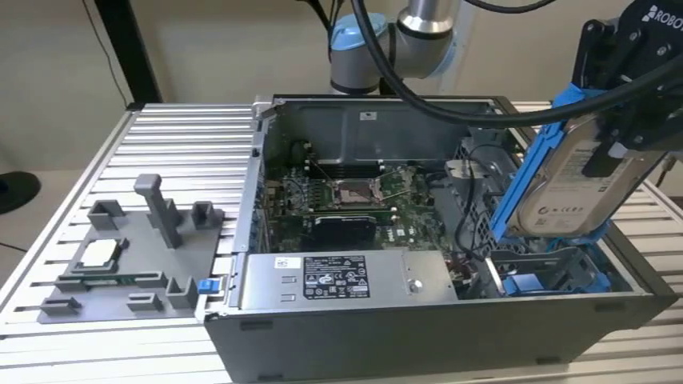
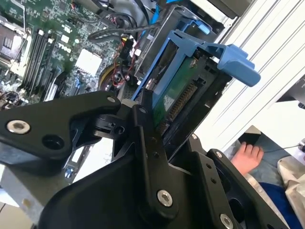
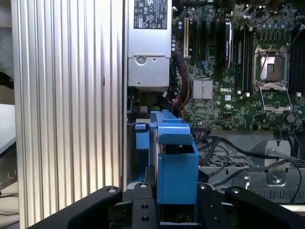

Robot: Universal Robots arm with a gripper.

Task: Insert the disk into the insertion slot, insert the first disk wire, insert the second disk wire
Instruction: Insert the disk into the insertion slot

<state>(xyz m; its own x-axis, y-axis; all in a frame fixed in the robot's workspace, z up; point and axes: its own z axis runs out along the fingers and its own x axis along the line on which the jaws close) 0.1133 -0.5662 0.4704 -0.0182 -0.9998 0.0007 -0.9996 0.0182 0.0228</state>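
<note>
- The pincer (image 1: 610, 148) is clamped shut on the disk (image 1: 565, 196), holding it tilted.
- Below the pincer lies the insertion slot (image 1: 539, 276), with the disk's lower end close over it.

Silver, white-labelled disk (image 1: 577, 200) in bright blue frame (image 1: 530, 172); green motherboard (image 1: 405, 224); pale ribbed table (image 1: 181, 136); grey fixture tray (image 1: 128, 272)

The black jaws clamp the disk (image 2: 178, 95) between them, its green circuit board exposed and its blue frame (image 2: 228, 59) jutting past their tips. Beyond the tips lies the motherboard (image 2: 57, 43). Beside the jaws are the ribbed table (image 2: 276, 43) and a person's hand (image 2: 245, 157).
</note>
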